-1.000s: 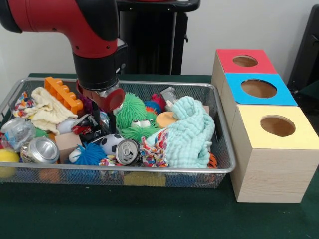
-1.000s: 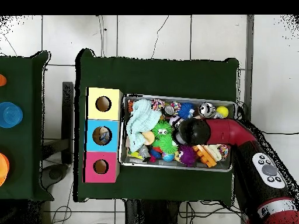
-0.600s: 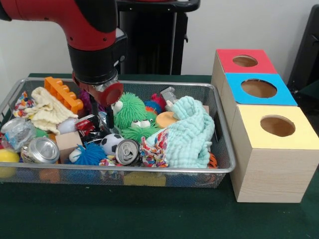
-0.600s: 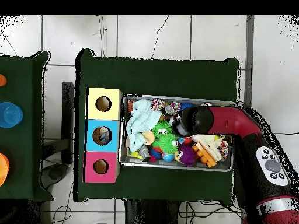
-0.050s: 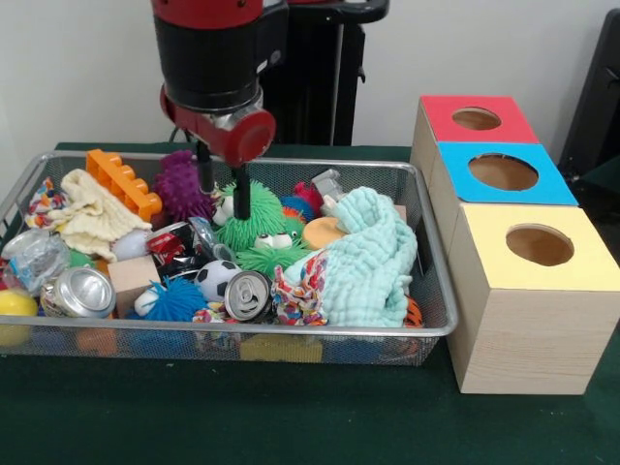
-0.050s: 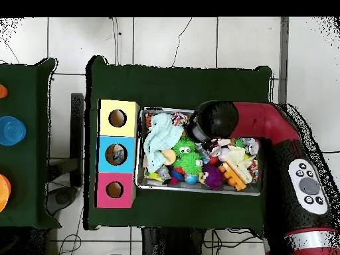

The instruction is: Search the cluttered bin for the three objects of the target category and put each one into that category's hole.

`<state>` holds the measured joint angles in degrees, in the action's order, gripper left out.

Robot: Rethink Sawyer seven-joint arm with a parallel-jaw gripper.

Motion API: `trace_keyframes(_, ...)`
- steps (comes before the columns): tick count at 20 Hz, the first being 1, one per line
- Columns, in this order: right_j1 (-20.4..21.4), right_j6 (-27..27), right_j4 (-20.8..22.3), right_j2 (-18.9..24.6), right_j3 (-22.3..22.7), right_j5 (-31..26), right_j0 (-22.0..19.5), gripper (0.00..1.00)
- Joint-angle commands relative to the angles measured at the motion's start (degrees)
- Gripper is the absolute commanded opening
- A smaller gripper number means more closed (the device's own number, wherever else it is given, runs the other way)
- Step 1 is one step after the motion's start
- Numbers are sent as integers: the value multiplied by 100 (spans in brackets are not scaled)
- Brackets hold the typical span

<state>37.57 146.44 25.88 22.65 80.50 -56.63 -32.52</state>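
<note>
The green spiky toy (image 5: 254,208) lies in the wire bin (image 5: 438,300), off to one side of the gripper (image 5: 222,179). The two fingers (image 5: 204,172) are spread apart and hold nothing; both tips are clear of the toy. Beside the bin stand three boxes (image 5: 528,281) on the green table (image 5: 291,417).

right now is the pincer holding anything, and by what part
Nothing is held. The pincer hangs open above the wire bin, and the gap between its two fingers shows empty.
</note>
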Motion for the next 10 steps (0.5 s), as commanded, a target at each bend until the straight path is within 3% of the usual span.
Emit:
trace_keyframes(1, 260, 466, 292, -595, -420, -808, 683, 100)
trace_keyframes(5, 142, 994, 587, -1116, -439, -501, 1210, 100)
trace_keyframes(10, -127, 1350, 652, -1569, -547, -198, 1674, 100)
